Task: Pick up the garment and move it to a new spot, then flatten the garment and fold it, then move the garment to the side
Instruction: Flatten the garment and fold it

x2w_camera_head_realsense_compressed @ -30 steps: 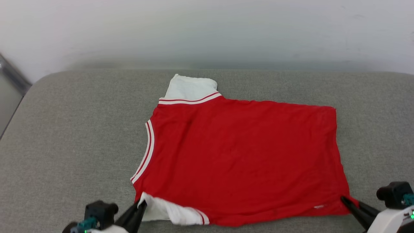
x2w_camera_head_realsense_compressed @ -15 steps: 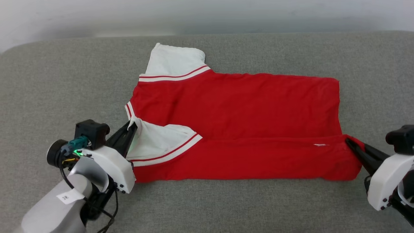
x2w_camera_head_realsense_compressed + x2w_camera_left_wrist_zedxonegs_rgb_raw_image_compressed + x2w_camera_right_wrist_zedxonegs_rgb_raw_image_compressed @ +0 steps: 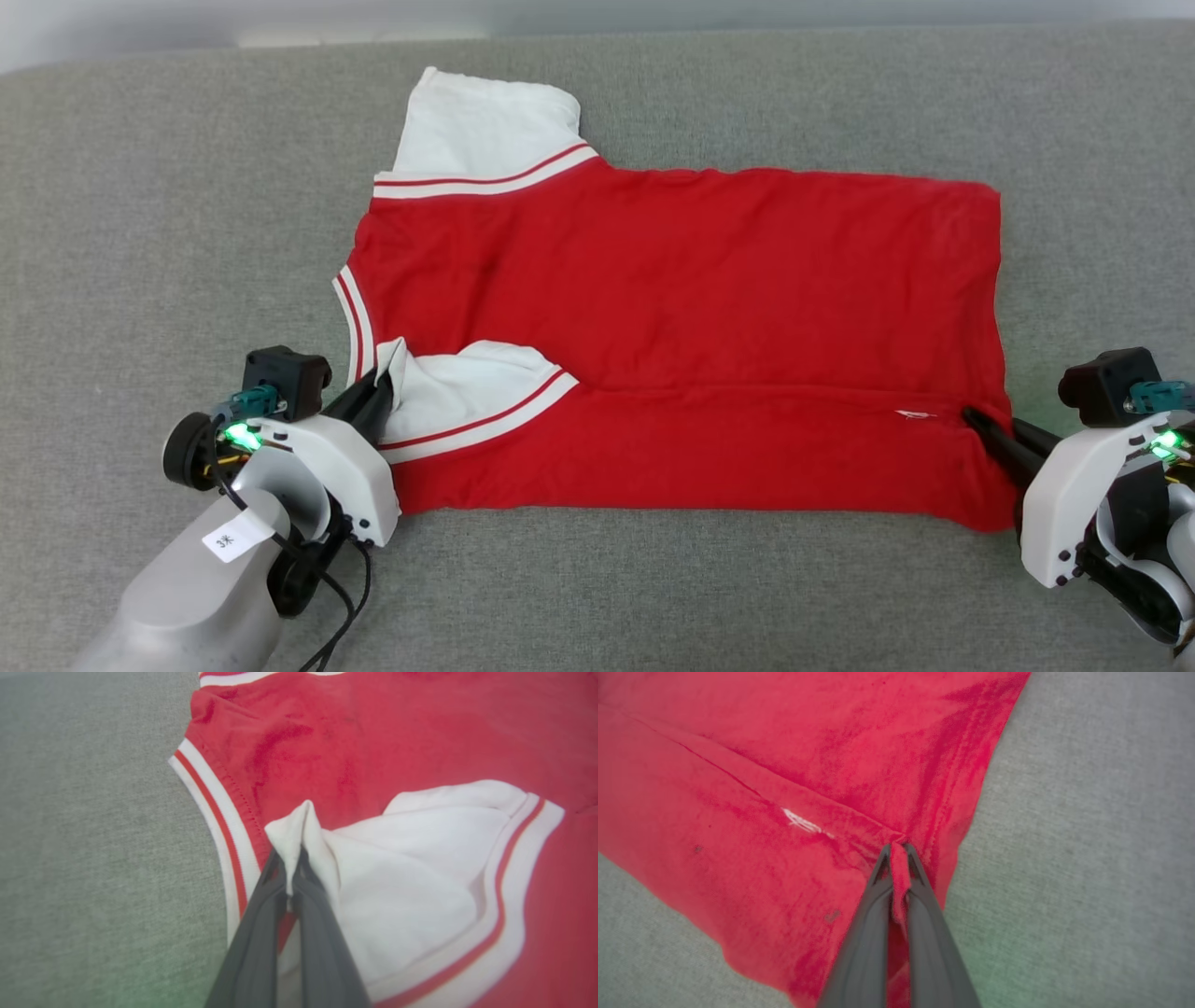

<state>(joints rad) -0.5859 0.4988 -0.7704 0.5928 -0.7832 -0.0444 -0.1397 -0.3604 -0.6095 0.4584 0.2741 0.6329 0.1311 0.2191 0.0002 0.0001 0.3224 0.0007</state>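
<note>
Holds white sleeve tip [image 3: 299, 826] clenched in left claw [image 3: 381, 385], laid over the garment [image 3: 672, 280] and its red body. Risks slippage there (thin pinch, soft limp knit). Finds garment flat on grey woven cushion [image 3: 168, 187], near strip doubled inward, striped trim [image 3: 485, 417] showing. Grips red hem corner [image 3: 899, 872] in right claw [image 3: 976, 422]; risks skewed crease from uneven pull.

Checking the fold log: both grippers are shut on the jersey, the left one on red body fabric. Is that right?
Not quite. The left gripper is shut on the white sleeve of the garment, not red body fabric; the left wrist view shows it. The right gripper is indeed shut on red fabric.
</note>
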